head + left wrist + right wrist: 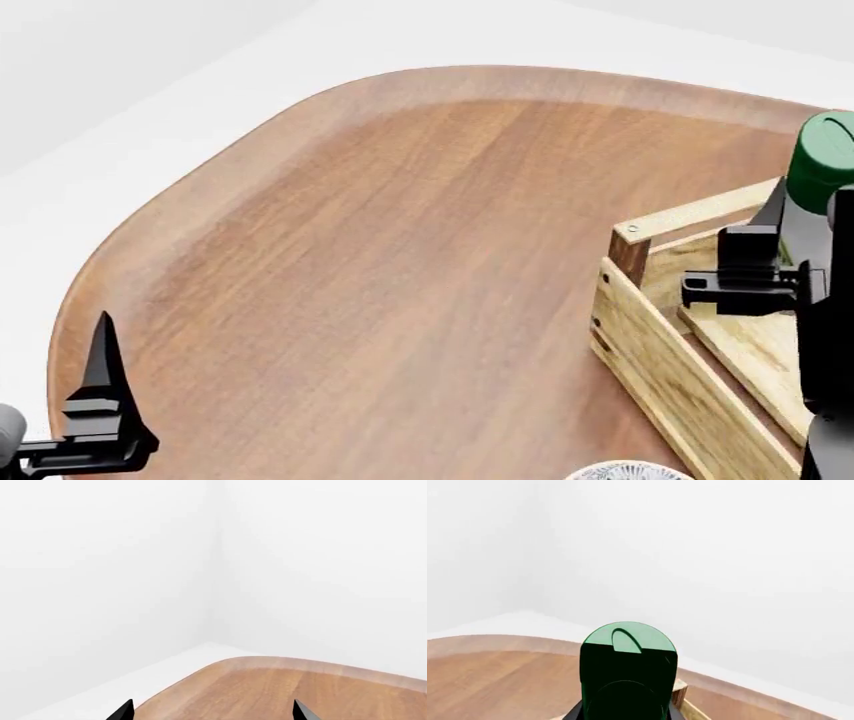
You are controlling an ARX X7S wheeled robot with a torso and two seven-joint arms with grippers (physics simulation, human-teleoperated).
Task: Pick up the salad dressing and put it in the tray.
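Gripping the salad dressing (pixel 823 160) upright at the head view's right edge, the right end effector (pixel 787 270) hangs above the tray (pixel 667 365) (left end effector (pixel 100 420) spread, idle, lower left).

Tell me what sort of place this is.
Probably a bare simulated test room, not a real home: a rounded wooden table stands among plain white walls and floor. On it sits a slatted wooden tray, with the salad dressing at the right gripper over it.
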